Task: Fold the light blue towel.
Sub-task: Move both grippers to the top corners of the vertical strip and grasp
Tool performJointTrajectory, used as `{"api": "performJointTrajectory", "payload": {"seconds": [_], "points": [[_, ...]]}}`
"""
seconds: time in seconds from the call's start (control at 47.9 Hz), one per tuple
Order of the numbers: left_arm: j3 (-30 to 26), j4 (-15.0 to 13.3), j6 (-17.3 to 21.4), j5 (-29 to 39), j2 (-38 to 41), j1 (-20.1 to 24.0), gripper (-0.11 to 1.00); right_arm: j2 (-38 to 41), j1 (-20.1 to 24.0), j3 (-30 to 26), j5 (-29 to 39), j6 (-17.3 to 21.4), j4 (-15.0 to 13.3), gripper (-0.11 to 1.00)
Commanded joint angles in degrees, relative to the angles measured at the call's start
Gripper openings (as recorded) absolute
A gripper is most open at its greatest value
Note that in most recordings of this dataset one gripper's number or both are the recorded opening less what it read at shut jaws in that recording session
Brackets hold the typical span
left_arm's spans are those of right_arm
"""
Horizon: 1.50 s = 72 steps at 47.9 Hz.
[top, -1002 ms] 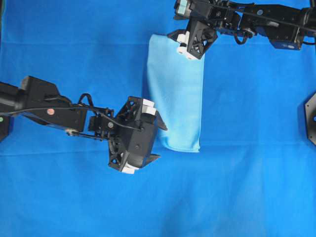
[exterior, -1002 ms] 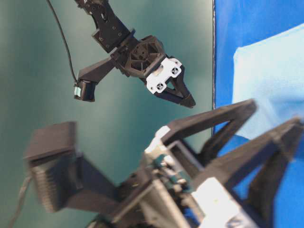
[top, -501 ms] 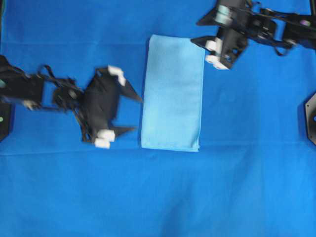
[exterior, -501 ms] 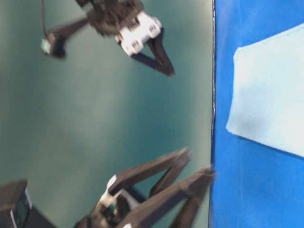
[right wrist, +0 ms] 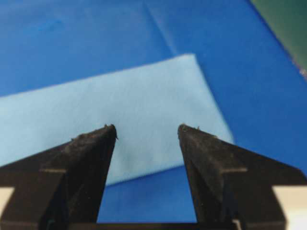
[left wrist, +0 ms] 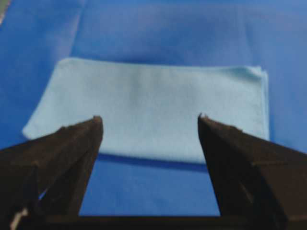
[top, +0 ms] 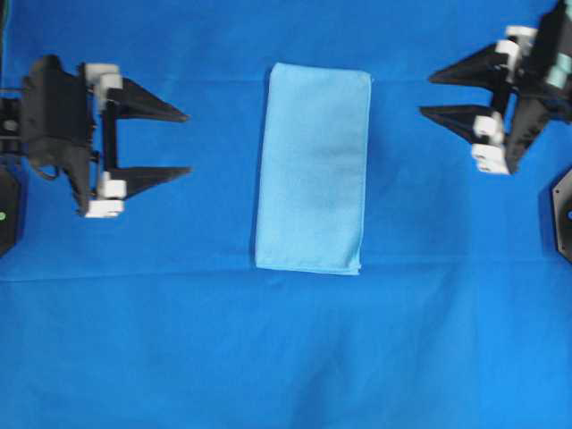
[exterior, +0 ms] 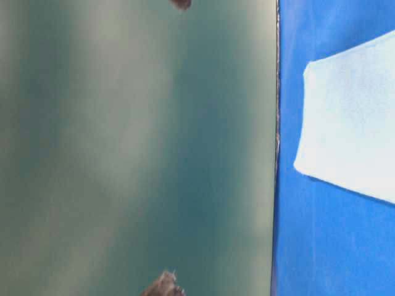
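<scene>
Overhead view: the light blue towel (top: 313, 168) lies folded into a tall narrow rectangle at centre frame on the deep blue sheet (top: 286, 357) covering the table. Left gripper (top: 183, 143) sits at the left edge, right gripper (top: 427, 95) at the upper right, both spread wide, holding nothing, well apart from the towel.

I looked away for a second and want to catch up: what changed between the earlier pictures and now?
Both arms pulled back from the light blue towel: the left end effector to the left edge, the right end effector to the right edge, both open and empty. The towel's lower-left edge now lies flat. The towel stayed folded in a narrow rectangle on the blue sheet.
</scene>
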Motion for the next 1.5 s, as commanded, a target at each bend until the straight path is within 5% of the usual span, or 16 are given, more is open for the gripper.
{"api": "performJointTrajectory", "payload": {"seconds": [0.0,0.918,1.482], "points": [[1.23,-0.18,-1.14,-1.58,-1.76,0.35,0.76,-0.97,0.35,1.41,-0.97,1.05,0.18,0.59],[-0.97,-0.18,-2.81,-2.72,3.6,2.55,0.76,2.64,0.26,-1.67,1.05,3.25,0.18,0.59],[-19.6,-0.09,0.53,-2.46,32.08,15.21,0.76,33.13,-9.84,-18.72,5.89,2.37,-7.12,0.59]]}}
